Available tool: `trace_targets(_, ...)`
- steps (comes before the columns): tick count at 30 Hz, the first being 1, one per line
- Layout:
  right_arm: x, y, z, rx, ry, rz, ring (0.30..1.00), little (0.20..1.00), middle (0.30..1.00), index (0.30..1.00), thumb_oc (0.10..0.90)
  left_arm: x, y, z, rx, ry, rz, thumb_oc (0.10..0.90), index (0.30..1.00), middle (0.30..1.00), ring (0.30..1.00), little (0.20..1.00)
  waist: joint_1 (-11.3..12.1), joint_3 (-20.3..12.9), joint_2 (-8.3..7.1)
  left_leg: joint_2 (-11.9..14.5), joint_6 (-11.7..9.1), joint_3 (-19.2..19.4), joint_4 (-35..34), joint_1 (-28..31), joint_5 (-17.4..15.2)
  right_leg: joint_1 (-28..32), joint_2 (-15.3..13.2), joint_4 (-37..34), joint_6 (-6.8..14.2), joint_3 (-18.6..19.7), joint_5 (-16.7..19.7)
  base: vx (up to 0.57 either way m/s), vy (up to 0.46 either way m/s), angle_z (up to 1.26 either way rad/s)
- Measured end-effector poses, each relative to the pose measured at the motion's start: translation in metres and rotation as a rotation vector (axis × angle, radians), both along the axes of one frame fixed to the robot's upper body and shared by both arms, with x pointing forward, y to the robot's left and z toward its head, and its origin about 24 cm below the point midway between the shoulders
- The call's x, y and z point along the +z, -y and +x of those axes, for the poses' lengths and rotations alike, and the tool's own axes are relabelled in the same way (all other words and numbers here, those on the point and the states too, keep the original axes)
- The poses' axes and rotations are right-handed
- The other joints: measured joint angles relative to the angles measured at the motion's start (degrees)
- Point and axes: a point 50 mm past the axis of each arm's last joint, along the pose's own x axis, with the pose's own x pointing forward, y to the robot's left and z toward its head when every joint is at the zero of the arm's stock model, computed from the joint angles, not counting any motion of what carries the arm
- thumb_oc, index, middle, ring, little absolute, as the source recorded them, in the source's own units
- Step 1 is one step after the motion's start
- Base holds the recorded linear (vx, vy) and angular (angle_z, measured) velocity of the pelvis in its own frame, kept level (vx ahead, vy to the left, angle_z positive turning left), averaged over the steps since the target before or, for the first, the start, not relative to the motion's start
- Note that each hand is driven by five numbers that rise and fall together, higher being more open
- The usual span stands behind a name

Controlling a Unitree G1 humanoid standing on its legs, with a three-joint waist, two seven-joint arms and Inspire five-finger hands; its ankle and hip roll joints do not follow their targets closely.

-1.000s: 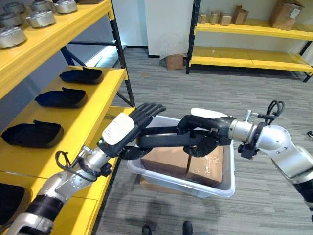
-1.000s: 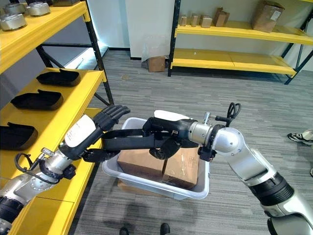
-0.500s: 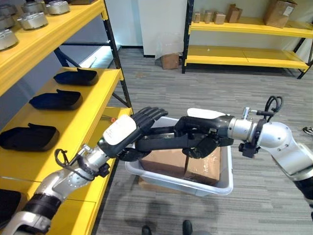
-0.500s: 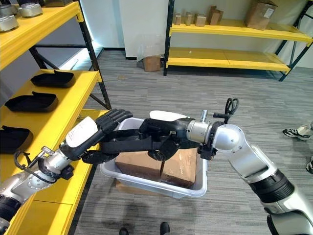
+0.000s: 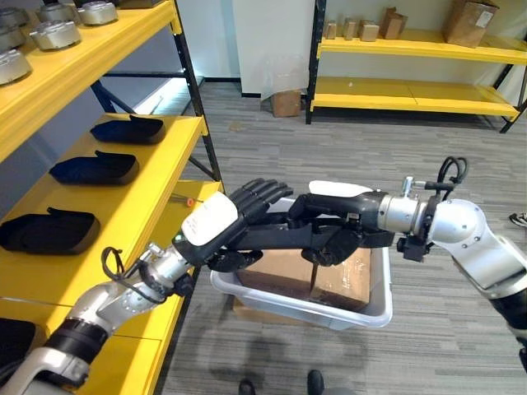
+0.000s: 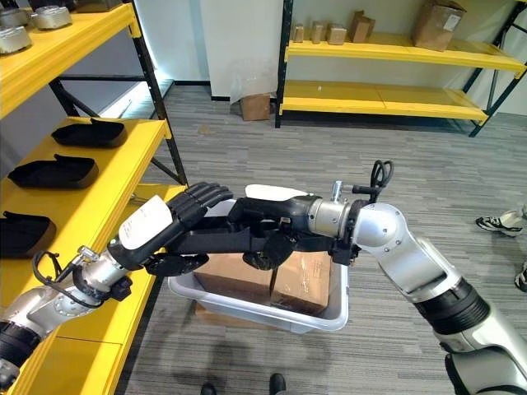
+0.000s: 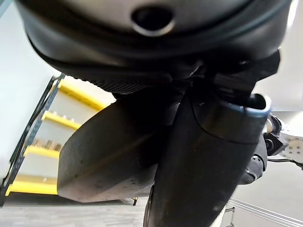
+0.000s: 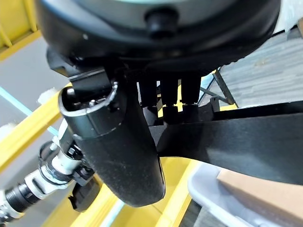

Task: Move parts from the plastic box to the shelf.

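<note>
A long flat black part [image 5: 280,237] hangs level above the grey plastic box [image 5: 362,309], held by my right hand. My left hand [image 5: 235,216] is open at its left end. My right hand [image 5: 339,224] is curled round its right end; the same strip shows as the black part [image 8: 246,137] past the right hand's fingers. The box sits on the floor against the yellow shelf [image 5: 148,210] and holds two cardboard cartons [image 5: 342,280]. Three similar black parts [image 5: 92,168] lie in a row on the shelf's middle level.
Round metal parts [image 5: 56,34] stand on the shelf's top level. A black upright post [image 5: 198,107] marks the shelf's corner just behind my left hand. Another yellow rack [image 5: 412,90] with cartons stands across the grey floor. A person's shoe [image 6: 498,224] shows at far right.
Both hands have shifted a little sideways, with the black part still at about the same height above the box. The camera shifted slightly between the earliest frame and now.
</note>
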Motion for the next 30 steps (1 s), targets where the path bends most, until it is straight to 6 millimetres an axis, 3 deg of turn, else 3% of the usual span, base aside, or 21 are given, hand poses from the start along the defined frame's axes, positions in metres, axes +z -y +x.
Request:
trace_targets(10, -0.011, 0.001, 0.02, 0.035, -0.255, 0.119, 0.3, 0.3, 0.3, 0.3, 0.4, 0.007, 0.002, 0.0, -0.068, 0.139, 0.043, 0.9, 1.0, 1.0, 1.0, 1.0, 1.57, -0.47, -0.73, -0.02, 0.01, -0.64, -0.01, 0.56, 0.06, 0.91, 0.02, -0.01, -0.02, -0.28, 0.16, 0.0, 0.01, 0.02)
trace_targets(18, -0.014, 0.0, 0.02, 0.099, -0.337, 0.139, 0.3, 0.3, 0.3, 0.3, 0.4, 0.004, -0.002, -0.002, -0.097, 0.143, 0.017, 0.9, 1.0, 1.0, 1.0, 1.0, 1.66, -1.78, -2.71, -0.18, -0.01, -0.92, -0.01, 0.51, 0.08, 0.89, -0.12, -0.02, 0.03, -0.33, 0.13, 0.0, 0.02, 0.01)
trace_targets(22, -0.015, 0.001, 0.02, 0.115, -0.363, 0.134, 0.3, 0.3, 0.3, 0.3, 0.4, 0.004, 0.0, -0.004, -0.122, 0.139, 0.017, 0.9, 1.0, 1.0, 1.0, 1.0, 1.6, -1.88, -2.75, -0.18, -0.01, -0.94, -0.01, 0.5, 0.08, 0.88, -0.12, -0.02, 0.02, -0.34, 0.13, 0.01, 0.053, 0.0)
trace_targets(26, -0.02, 0.026, 0.031, 0.119, -0.458, 0.167, 0.3, 0.3, 0.3, 0.3, 0.4, 0.011, 0.006, 0.001, -0.172, 0.148, 0.021, 0.9, 1.0, 1.0, 1.0, 1.0, 1.68, -2.46, -3.39, -0.35, 0.02, -1.12, -0.01, 0.37, 0.04, 0.77, -0.19, 0.01, 0.12, -0.24, 0.22, 0.02, 0.085, 0.02)
trace_targets(30, -0.017, 0.028, 0.028, 0.16, -0.425, 0.156, 0.3, 0.3, 0.3, 0.3, 0.4, 0.013, 0.006, 0.002, -0.171, 0.122, -0.017, 0.9, 1.0, 1.0, 1.0, 1.0, 1.24, -2.6, -3.6, -0.29, 0.03, -0.73, 0.0, 0.43, 0.04, 0.62, -0.2, -0.02, 0.16, -0.16, 0.18, 0.02, 0.011, -0.05)
